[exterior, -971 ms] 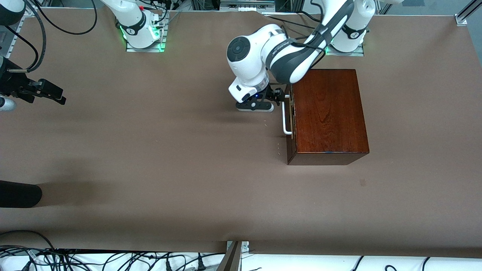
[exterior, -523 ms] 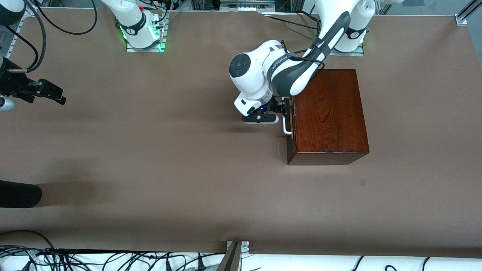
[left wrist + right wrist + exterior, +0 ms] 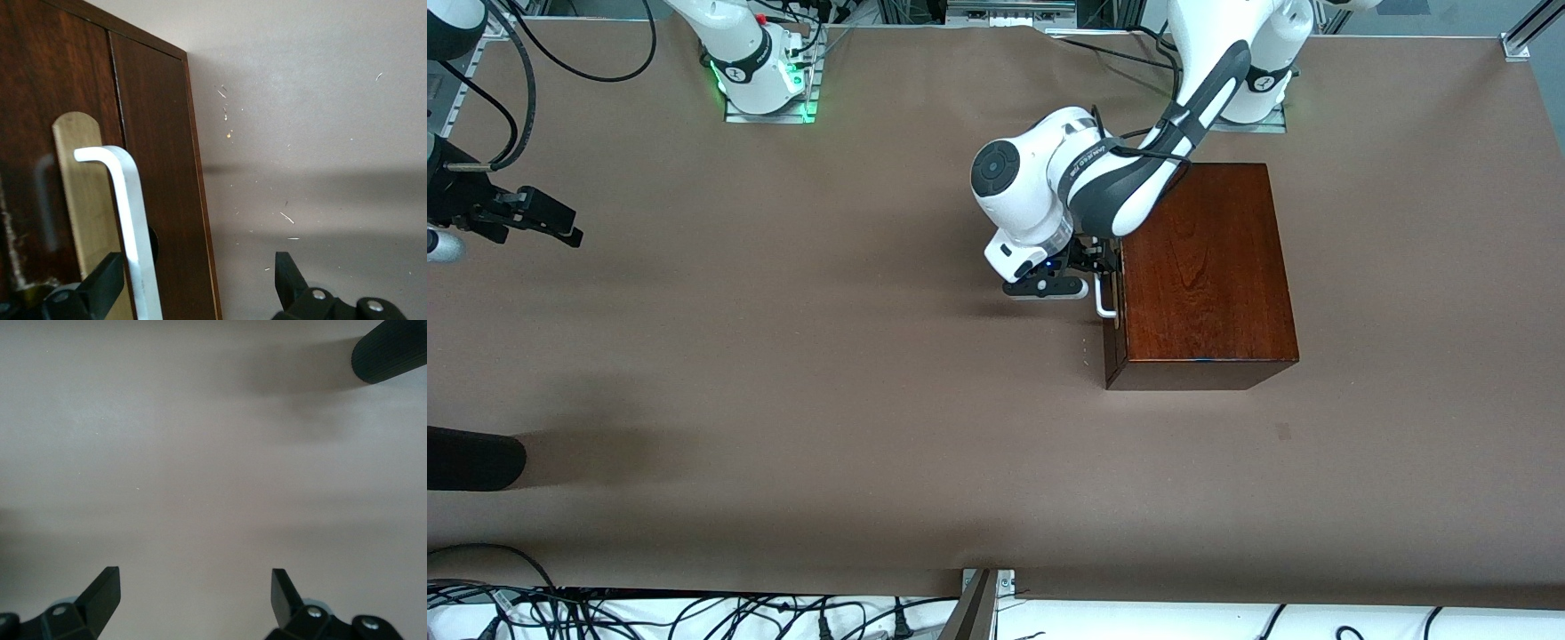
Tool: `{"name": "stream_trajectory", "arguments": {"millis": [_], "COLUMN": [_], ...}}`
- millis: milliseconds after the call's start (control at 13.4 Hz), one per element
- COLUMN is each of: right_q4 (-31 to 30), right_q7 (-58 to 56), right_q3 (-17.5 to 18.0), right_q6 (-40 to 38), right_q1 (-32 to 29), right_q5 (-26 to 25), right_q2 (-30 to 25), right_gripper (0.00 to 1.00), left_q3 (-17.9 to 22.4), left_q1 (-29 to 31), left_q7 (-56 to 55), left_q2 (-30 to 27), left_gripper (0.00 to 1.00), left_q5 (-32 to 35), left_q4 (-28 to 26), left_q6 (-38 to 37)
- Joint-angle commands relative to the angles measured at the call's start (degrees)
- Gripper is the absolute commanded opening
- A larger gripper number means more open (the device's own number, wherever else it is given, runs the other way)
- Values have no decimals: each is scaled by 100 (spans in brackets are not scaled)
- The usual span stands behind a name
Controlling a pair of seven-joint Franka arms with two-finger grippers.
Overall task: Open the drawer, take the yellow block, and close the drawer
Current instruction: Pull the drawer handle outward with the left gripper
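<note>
The box (image 3: 1202, 271) sits in the upper right part of the front frame, on the brown table (image 3: 827, 373), toward the left arm's end. Its polished reddish-brown top shows but for a corner hidden by the left arm. The drawer (image 3: 1112, 311) is shut: its dark front lies flush with the box's face, the face turned toward the right arm's end of the table, and none of its inside shows. What it holds cannot be seen, so the yellow block is not in view in any frame.

The white handle (image 3: 1102, 298) stands out from the drawer front. Only its nearer end is clear of the arm in the front view. In the left wrist view the bar (image 3: 130, 220) runs down the lower left of the frame over a pale wood strip (image 3: 77, 200) set into the dark front (image 3: 157, 167).

The left gripper (image 3: 1096, 265) is at the drawer front, level with the handle, near the middle of the front frame. Its fingers are spread wide, one (image 3: 100, 287) at the bar against the wood and the other (image 3: 288, 280) out over bare table. The bar lies between them, and they do not clamp it.

The right gripper (image 3: 534, 213) waits at the left edge of the front frame, above the table. Its fingers (image 3: 103, 590) stand apart with nothing between them. A black ribbed object (image 3: 390, 353) lies in the upper right corner of the right wrist view.
</note>
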Motion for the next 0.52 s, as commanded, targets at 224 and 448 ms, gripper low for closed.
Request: {"name": "stream_trajectory", "arguments": {"millis": [224, 448], "right_q4": [87, 87], "right_q7": [23, 23], "right_q3": [36, 36], "right_q6": [-94, -94], "right_q1": [-21, -21], "right_q5": [19, 19], "right_q2": [6, 6], "right_gripper": [100, 100], "left_q3": [51, 51], "left_q1": [-74, -83], "left_q7": [-97, -246], "left_q2": [112, 182], "left_gripper": [100, 100], "left_q5": [164, 155], "left_q4": [114, 114], "left_q6": [-9, 158]}}
